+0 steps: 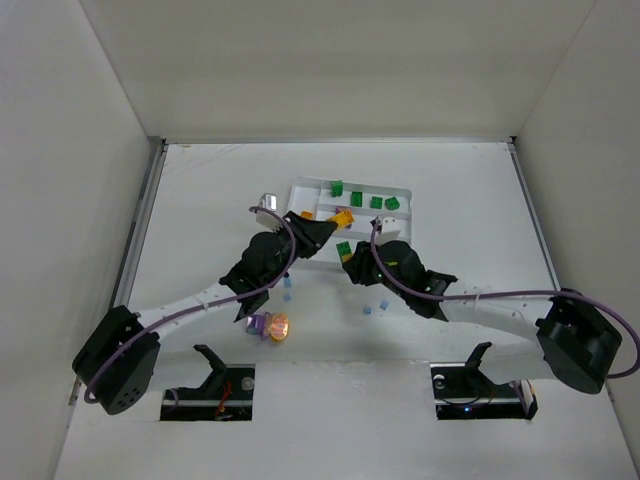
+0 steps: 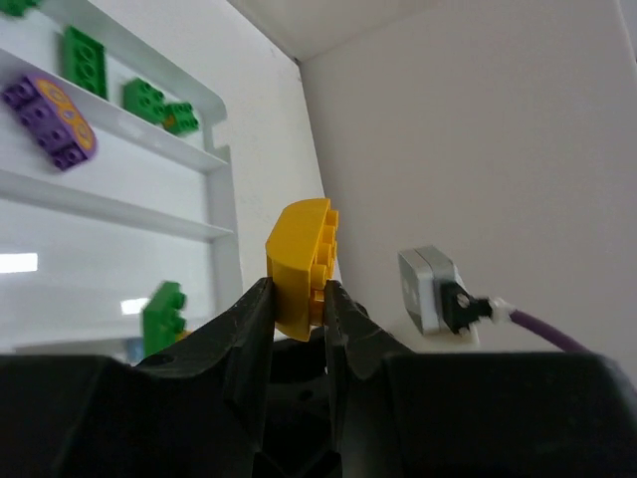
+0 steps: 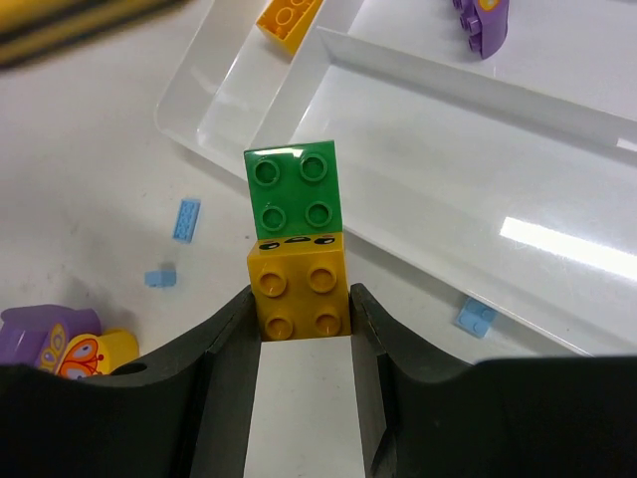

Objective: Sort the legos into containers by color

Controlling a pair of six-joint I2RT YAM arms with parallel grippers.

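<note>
My left gripper (image 2: 297,291) is shut on a yellow rounded lego (image 2: 302,261) and holds it over the middle of the white tray (image 1: 404,190), seen from above as the left gripper (image 1: 336,221). My right gripper (image 3: 299,295) is shut on a square yellow lego (image 3: 299,297) with a green lego (image 3: 296,189) joined to its far end, just in front of the tray (image 3: 468,129); from above this is the right gripper (image 1: 348,256). In the tray's compartments lie several green legos (image 1: 357,197), a purple one (image 2: 50,119) and an orange one (image 3: 289,20).
Small light blue legos (image 3: 186,219) (image 3: 476,317) lie loose on the table near the tray. A purple and orange butterfly piece (image 1: 270,325) sits closer to the arm bases. White walls enclose the table on three sides.
</note>
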